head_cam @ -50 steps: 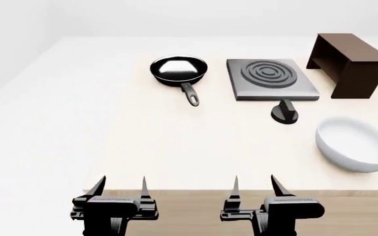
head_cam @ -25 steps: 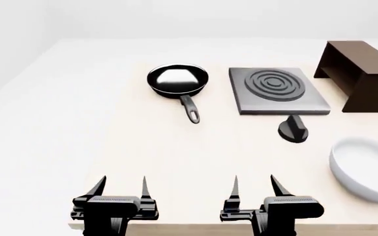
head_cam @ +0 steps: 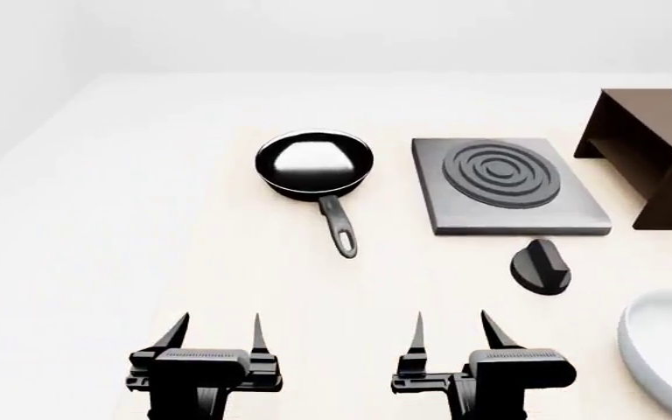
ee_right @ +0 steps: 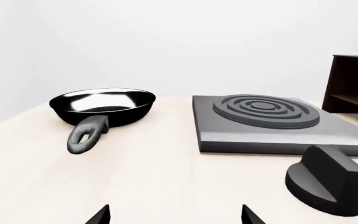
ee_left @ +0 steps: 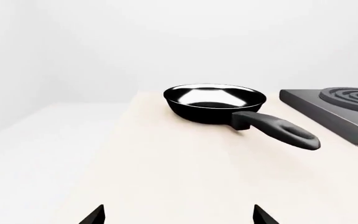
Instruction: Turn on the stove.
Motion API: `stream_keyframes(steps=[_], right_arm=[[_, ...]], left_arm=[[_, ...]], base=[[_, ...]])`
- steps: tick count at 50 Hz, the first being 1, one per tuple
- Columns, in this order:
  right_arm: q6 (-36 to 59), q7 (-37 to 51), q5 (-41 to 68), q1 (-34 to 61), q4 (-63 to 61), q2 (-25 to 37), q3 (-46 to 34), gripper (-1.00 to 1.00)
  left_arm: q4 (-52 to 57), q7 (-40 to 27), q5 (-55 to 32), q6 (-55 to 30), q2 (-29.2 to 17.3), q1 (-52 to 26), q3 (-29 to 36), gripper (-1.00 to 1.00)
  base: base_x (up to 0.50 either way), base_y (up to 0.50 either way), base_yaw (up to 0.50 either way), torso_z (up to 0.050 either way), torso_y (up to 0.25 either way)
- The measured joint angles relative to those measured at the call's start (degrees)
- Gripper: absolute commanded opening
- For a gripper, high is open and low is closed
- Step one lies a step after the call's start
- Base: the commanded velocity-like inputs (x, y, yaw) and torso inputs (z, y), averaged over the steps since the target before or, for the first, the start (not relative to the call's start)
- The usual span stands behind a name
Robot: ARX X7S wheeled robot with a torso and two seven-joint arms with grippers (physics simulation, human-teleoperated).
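The stove (head_cam: 507,184) is a flat dark-grey square plate with a raised ring burner, at the table's far right; it also shows in the right wrist view (ee_right: 272,122) and at the edge of the left wrist view (ee_left: 340,109). Its small round black knob with a lever (head_cam: 541,265) sits on the table just in front of the plate, close in the right wrist view (ee_right: 329,180). My left gripper (head_cam: 213,332) and right gripper (head_cam: 453,331) hang open and empty over the table's near part, well short of the knob.
A black frying pan (head_cam: 314,165) lies left of the stove, handle pointing toward me. A dark-brown wooden box (head_cam: 651,149) stands at the far right. A white bowl (head_cam: 668,350) sits at the right edge. The light wooden table (head_cam: 348,297) lies under both grippers.
The view has moved forward: the stove, knob, pan and box have slid down the head view and nearer. The bowl has slipped partly out at the right. The grippers keep their pose.
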Motion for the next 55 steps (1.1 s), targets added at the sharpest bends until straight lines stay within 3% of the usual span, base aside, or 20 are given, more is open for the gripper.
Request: stream_keyframes(steps=[27,55], right_arm=[[1.5,1.5,2.8,2.8,0.1,1.8,2.3,1.0],[0.2,1.2,6.2,10.4,11.6,3.2,6.3,1.0]], left_arm=[[-0.5,-0.7,-0.8,0.2,-0.6,-0.4,1.0,1.0],[-1.4,-1.1,-1.5,0.5,-1.1,-0.9,2.2,1.0]], base=[[0.07,0.0,0.0,0.0,0.0],[0.0,0.0,0.0,0.0,0.0]])
